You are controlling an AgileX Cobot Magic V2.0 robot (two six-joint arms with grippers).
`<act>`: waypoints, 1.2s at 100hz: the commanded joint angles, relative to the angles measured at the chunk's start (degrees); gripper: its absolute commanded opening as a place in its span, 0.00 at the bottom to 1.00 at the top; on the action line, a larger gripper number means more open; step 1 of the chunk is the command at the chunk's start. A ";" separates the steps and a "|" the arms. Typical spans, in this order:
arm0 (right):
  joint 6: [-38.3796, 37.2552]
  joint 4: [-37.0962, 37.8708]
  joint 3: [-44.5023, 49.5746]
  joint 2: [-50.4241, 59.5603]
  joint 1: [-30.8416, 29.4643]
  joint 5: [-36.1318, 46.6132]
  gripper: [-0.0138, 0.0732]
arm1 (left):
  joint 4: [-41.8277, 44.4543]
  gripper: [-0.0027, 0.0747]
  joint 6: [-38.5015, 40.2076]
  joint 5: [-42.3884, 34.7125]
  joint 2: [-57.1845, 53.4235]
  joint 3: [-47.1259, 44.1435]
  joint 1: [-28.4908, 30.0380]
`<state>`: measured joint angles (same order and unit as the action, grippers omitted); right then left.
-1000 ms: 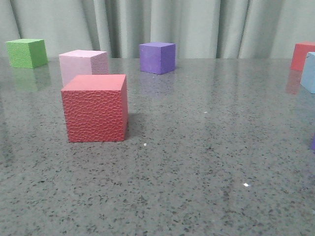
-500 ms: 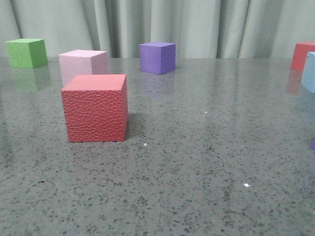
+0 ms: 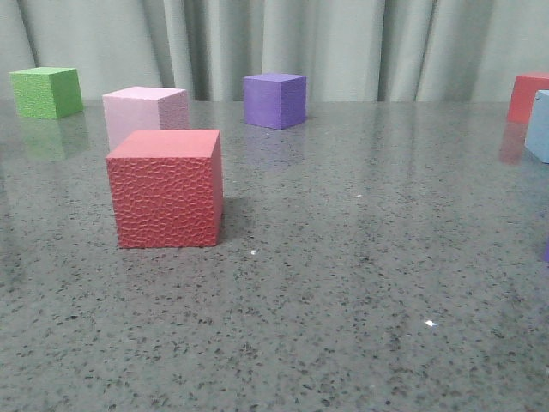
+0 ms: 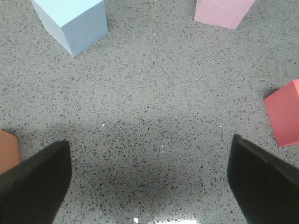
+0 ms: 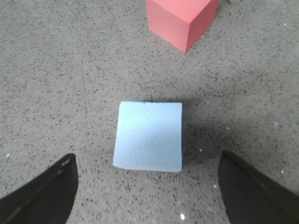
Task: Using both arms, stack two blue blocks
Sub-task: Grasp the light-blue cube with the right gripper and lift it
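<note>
A pale blue block lies flat on the speckled table under my right gripper, which hangs above it, open, its black fingers spread wider than the cube. Another pale blue block stands farther off from my left gripper, which is open over bare table with nothing between its fingers. In the front view a sliver of a blue block shows at the right edge. Neither gripper shows in the front view.
The front view holds a red textured cube, a pale pink cube, a green cube, a purple cube and a red cube before a curtain. Near my left gripper lie a pink cube, a red cube and an orange cube. A red cube sits beyond the right block.
</note>
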<state>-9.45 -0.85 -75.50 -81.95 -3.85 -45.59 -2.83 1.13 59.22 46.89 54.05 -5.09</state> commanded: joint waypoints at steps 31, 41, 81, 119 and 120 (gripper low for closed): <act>0.80 0.85 -4.52 -7.78 -0.32 2.88 0.86 | -0.43 0.86 -0.02 -2.76 -0.10 1.98 -0.23; 0.80 0.85 -4.52 -9.46 -0.32 3.08 0.86 | -0.43 0.86 -0.02 -2.76 -0.10 1.98 -0.23; 0.80 0.85 -4.52 -14.58 -0.32 5.85 0.86 | -0.43 0.86 -0.02 -2.76 -0.10 1.98 -0.23; 0.80 0.85 -4.52 -14.65 -0.32 6.37 0.71 | -0.43 0.86 -0.02 -2.76 -0.10 1.98 -0.23; 0.80 0.85 -4.52 -14.65 -0.32 6.37 0.70 | -0.43 0.86 -0.02 -2.76 -0.10 1.98 -0.23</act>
<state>-9.01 -0.71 -77.92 -99.11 -3.85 -41.35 -2.83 1.13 59.22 46.89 54.05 -5.09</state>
